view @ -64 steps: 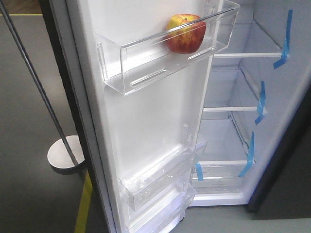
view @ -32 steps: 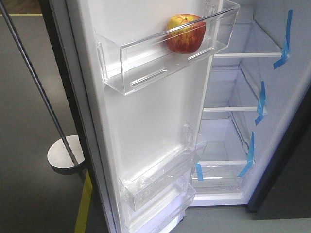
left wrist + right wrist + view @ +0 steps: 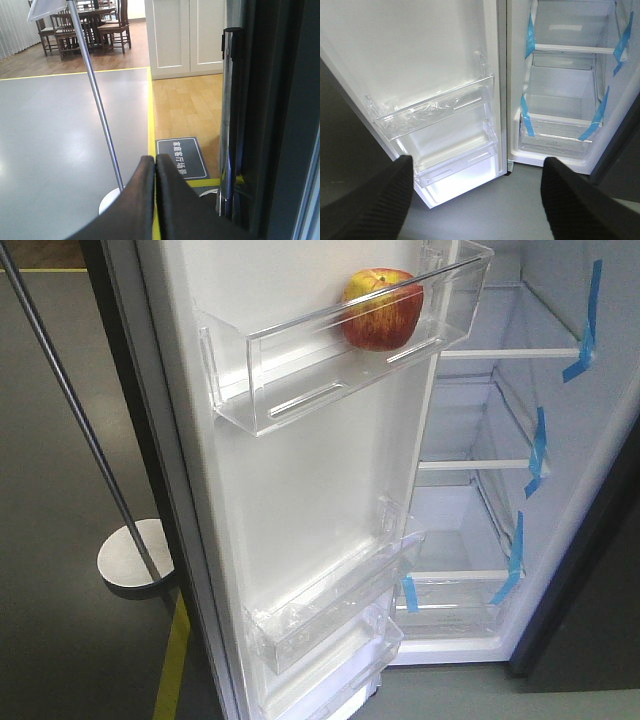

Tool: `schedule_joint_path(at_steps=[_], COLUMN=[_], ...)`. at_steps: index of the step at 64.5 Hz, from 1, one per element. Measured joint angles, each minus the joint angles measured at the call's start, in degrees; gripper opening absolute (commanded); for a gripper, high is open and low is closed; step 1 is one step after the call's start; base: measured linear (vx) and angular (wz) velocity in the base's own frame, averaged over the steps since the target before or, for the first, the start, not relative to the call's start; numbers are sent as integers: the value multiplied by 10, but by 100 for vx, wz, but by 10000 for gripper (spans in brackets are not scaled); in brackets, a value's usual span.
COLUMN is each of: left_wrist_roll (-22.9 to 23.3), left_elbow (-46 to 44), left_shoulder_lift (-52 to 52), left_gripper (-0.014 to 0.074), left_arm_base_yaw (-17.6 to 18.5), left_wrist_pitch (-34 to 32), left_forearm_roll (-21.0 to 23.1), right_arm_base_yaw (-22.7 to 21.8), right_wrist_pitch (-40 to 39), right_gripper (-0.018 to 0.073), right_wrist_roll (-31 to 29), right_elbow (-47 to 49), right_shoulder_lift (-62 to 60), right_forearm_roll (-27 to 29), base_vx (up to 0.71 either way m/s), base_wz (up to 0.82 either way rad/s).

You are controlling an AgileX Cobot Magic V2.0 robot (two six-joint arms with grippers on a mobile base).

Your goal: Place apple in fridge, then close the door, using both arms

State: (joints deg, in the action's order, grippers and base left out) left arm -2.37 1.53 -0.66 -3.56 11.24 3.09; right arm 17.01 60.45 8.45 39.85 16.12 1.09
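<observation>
Red-and-yellow apple [image 3: 382, 308] sits in the top clear bin [image 3: 300, 375] on the white inner face of the door [image 3: 320, 500], at the bin end nearest the fridge [image 3: 470, 530] cavity. It is held by neither arm, so the placing step looks done w/ the door wide open, and closing is the step in hand. Right end effector [image 3: 477, 165] is spread wide w/ nothing between its fingers. Two lower bins [image 3: 435, 110] lie ahead and to its left, and the white shelves w/ blue tape [image 3: 529, 30] are ahead and to its right. The apple's bin is out of that wrist view, prob. above it. Left end effector [image 3: 154, 159] has its fingers pressed together w/ nothing between them. Beyond it are the grey floor [image 3: 50, 130] and a pole stand [image 3: 100, 115], and just to its right are a shiny upright bar [image 3: 227, 125] and a dark grey panel [image 3: 285, 120], likely the door's outer side, though I can't tell for sure. Next move, as I judge it: get the right arm back from the opening, put the left end effector against the outer face and push the door round smoothly until it seats. Go gently, since the apple is round and may roll along the bin.
</observation>
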Motion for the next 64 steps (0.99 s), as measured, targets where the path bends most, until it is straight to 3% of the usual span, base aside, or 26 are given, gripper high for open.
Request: schedule_joint_path(at_steps=[23,29,42,52,64], left_wrist_roll=[0,16,53,46,30], left_elbow=[0,0,-4,-77,-208], left_shoulder_lift=[0,0,0,11,130], left_gripper=[-6,-6,-6,-6,-6], left_arm_base_yaw=[0,0,0,0,0], left_wrist_pitch=[0,-2,-85,-87,-70], left_forearm_roll=[0,22,58,55,40], right_arm_base_yaw=[0,0,0,0,0], right_wrist_pitch=[0,0,0,0,0], right_gripper=[508,508,508,508,508], right_wrist_roll=[0,0,0,0,0], right_elbow=[0,0,0,0,0], right_shoulder_lift=[0,0,0,0,0], right_forearm_roll=[0,0,0,0,0], base_vx=[0,0,0,0,0], base_wz=[0,0,0,0,0])
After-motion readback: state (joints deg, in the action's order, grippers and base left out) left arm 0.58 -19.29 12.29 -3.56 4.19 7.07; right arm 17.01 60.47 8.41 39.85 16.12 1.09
